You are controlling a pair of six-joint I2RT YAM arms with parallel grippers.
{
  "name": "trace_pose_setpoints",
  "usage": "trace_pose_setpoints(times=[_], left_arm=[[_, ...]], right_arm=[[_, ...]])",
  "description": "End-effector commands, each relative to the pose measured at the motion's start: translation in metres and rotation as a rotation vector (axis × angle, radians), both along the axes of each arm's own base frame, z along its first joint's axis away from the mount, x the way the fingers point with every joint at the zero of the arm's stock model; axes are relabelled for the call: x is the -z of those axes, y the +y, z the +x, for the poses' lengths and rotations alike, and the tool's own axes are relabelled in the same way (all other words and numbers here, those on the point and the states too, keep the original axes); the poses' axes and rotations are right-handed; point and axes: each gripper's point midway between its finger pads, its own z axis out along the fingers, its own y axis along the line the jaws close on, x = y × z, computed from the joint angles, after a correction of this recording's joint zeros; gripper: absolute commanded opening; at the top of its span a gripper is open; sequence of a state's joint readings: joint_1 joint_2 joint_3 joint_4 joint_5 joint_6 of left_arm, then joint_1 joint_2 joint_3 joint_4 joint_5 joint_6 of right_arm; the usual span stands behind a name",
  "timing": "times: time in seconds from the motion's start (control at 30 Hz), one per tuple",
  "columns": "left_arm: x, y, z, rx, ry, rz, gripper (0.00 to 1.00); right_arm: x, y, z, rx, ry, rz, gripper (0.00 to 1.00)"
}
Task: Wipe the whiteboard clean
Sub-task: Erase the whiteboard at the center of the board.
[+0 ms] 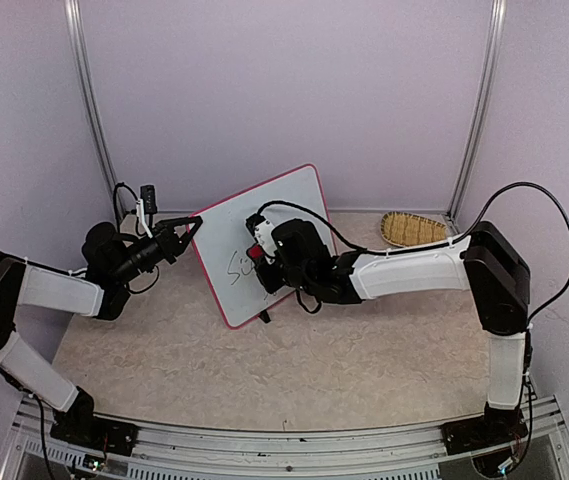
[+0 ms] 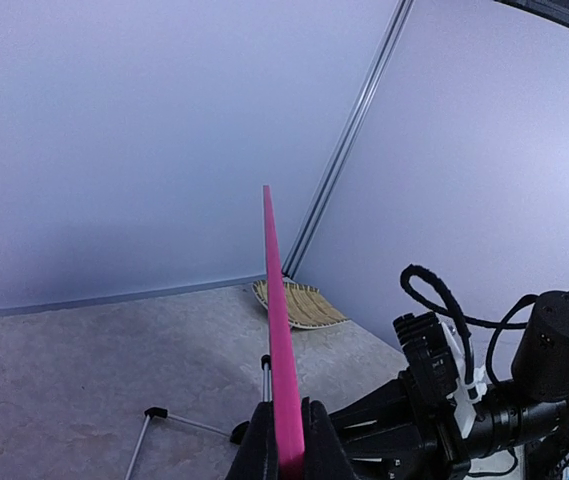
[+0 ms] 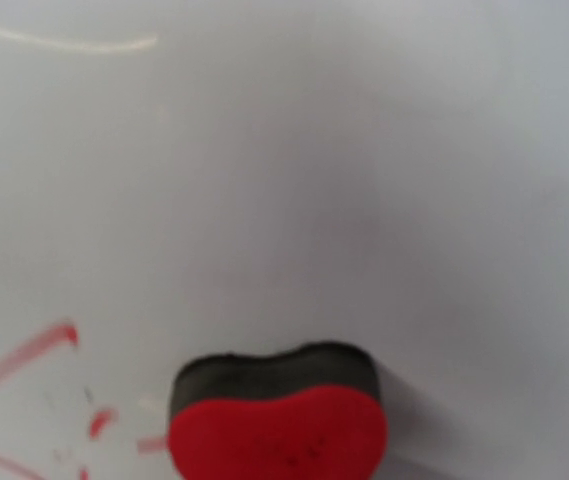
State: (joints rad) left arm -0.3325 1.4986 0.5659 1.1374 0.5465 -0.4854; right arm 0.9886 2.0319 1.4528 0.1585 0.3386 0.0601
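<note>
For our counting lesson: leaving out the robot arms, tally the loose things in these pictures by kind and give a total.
whiteboard: 1
eraser: 1
woven tray: 1
Total: 3

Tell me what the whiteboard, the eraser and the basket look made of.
Whiteboard: smooth glossy white sheet, reflecting light; pink frame looks like plastic. Eraser: matte red top, probably plastic or foam, over a dark fuzzy layer, likely felt. Basket: woven tan strips, probably bamboo.
</note>
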Motion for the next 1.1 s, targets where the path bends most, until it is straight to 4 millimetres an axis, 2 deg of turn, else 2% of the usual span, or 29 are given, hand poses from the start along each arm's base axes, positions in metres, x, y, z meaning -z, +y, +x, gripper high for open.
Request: trace_pose_setpoints(times=[0.0, 0.23, 0.37, 0.47, 0.83, 1.07], left_arm=[[0.022, -0.022, -0.019, 0.135, 0.029, 0.078, 0.0], [0.022, -0.022, -0.02, 0.135, 0.028, 0.079, 0.0], [0.022, -0.022, -0.019, 0.136, 0.028, 0.079, 0.0], [0.022, -0.023, -0.02, 0.138, 0.029, 0.078, 0.0], [0.021, -0.022, -0.02, 0.134, 0.026, 0.081, 0.0], [0.023, -0.023, -0.019, 0.135, 0.029, 0.081, 0.0]], right_arm=[[0.041, -0.011, -0.009, 0.015, 0.063, -0.054, 0.17], [0.066, -0.024, -0.019, 0.026, 0.111, -0.068, 0.17], [0.068, -0.025, -0.021, 0.023, 0.119, -0.066, 0.17], [0.059, -0.021, -0.019, 0.018, 0.104, -0.056, 0.17], [0.005, 0.006, -0.003, -0.009, 0.013, -0.015, 0.17], [-0.018, 0.01, 0.001, -0.014, -0.022, 0.008, 0.17]])
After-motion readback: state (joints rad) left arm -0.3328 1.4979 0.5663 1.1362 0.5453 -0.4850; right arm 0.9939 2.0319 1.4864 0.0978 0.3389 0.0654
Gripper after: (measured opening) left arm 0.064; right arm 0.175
